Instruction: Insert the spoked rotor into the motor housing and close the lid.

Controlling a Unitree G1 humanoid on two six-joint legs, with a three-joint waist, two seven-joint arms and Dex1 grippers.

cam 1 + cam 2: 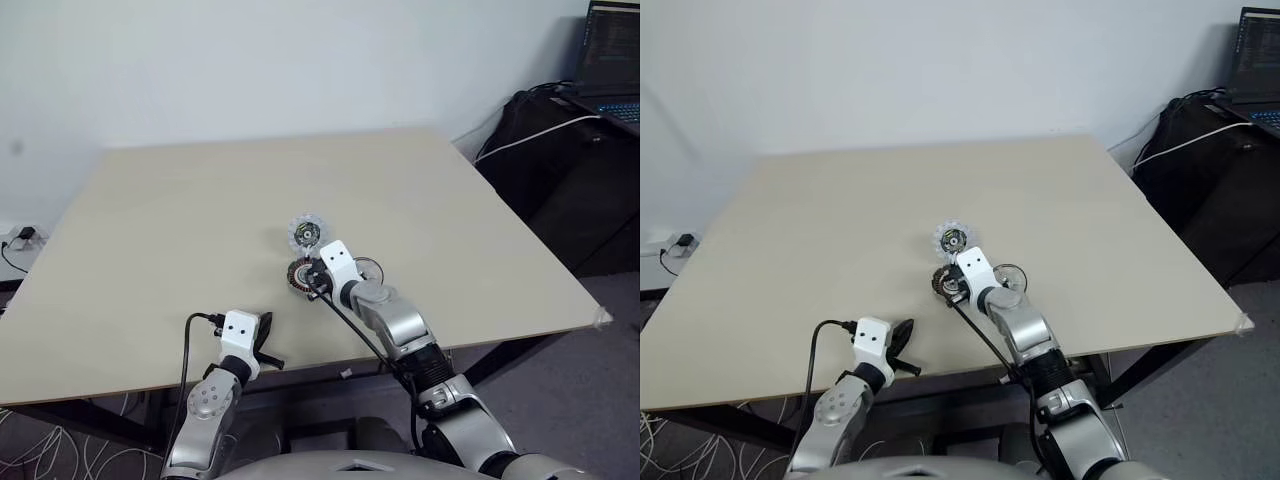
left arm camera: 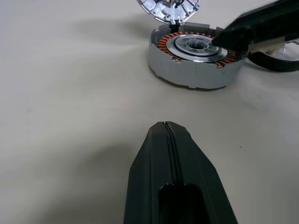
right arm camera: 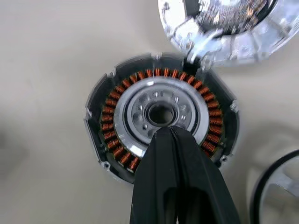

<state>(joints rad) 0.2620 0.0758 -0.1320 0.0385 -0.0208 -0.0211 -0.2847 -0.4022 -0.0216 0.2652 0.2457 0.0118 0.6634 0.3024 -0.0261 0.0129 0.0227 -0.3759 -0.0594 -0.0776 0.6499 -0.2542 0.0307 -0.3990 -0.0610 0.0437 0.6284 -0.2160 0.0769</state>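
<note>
The right gripper [image 3: 164, 132], pressed shut and holding nothing, hangs over the round copper-wound motor housing [image 3: 159, 119] (its shiny scalloped lid [image 3: 224, 28] touches behind). The left gripper [image 2: 166, 128] is shut too.

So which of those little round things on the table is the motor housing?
Start at the big beige table and find the three round metal parts near its middle. The motor housing is the one directly under the tip of the right hand. Only it has a ring of copper-orange windings around a silver centre.
</note>
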